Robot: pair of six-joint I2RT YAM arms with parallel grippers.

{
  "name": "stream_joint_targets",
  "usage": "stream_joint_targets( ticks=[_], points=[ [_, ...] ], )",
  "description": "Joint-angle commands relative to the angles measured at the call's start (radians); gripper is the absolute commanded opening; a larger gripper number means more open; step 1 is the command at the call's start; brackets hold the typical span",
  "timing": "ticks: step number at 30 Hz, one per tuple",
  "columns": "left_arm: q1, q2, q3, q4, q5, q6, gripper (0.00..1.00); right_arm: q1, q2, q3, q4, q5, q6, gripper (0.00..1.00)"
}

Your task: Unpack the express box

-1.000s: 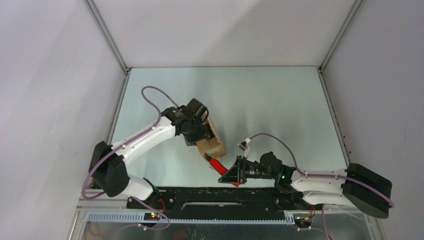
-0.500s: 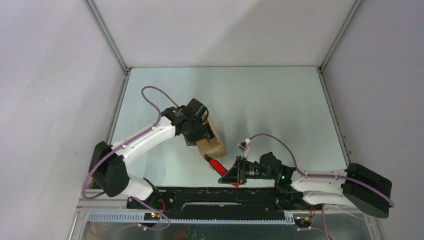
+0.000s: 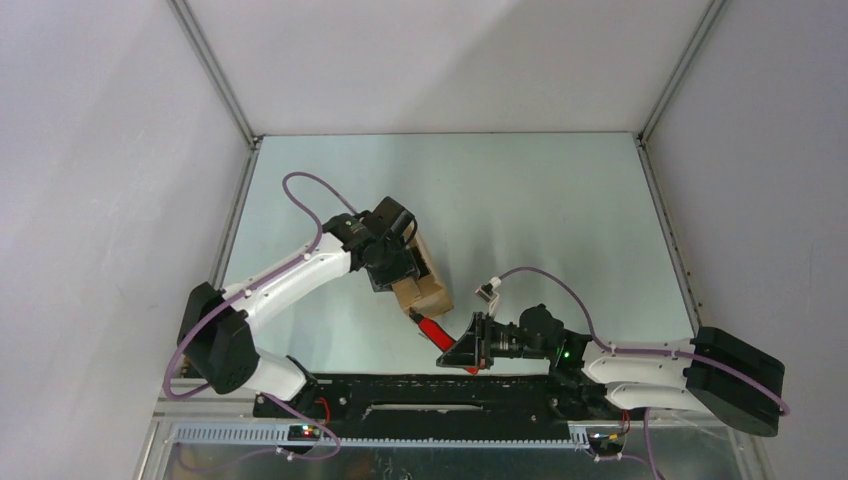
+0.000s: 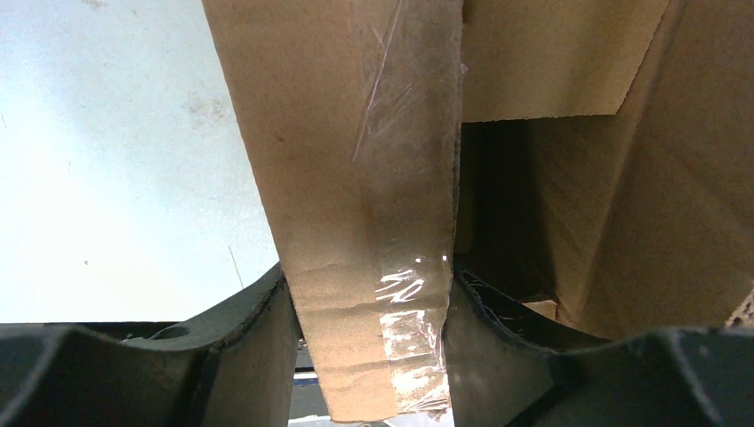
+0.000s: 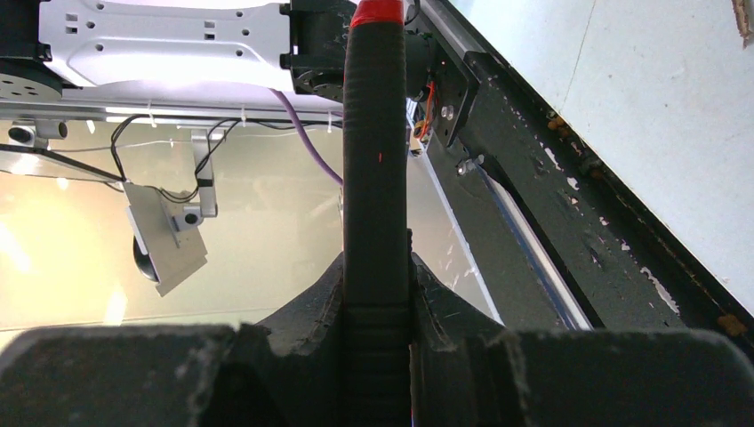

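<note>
The express box (image 3: 428, 285) is near the middle of the counter (image 3: 540, 210), just in front of the left arm. It looks tipped a little, and I cannot tell if its bottom sits flat on the counter. The left gripper (image 4: 369, 347) is about half open, because there is a brown flap (image 4: 347, 178) of the box between its two fingers, and they press on both sides of it. Shiny clear tape (image 4: 409, 294) runs down that flap. I think the left gripper holds the flap so the box cannot slide away while the other arm works on it. The right gripper (image 5: 378, 294) is squeezed tight around the black handle of a red and black knife (image 5: 375, 133). The knife points at the near corner of the box. Its tip is very close to the box, but I cannot tell if it touches. I think the knife is there to cut the tape, so the flaps can open up. One side of the box looks open already, and it is dark inside.
</note>
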Motion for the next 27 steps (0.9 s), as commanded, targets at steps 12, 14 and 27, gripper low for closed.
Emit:
stream_joint_targets(
  ticks=[12, 14, 27],
  points=[
    [-0.004, -0.038, -0.004, 0.028, -0.003, -0.002, 0.07, 0.005, -0.038, 0.041, 0.021, 0.017, -0.010, 0.00],
    [-0.004, -0.039, -0.003, 0.025, -0.004, -0.002, 0.07, 0.004, -0.034, 0.041, 0.022, 0.017, -0.011, 0.00],
    [-0.005, -0.041, -0.001, 0.023, -0.003, 0.000, 0.07, 0.002, -0.019, 0.043, 0.038, 0.011, -0.008, 0.00]
  ],
)
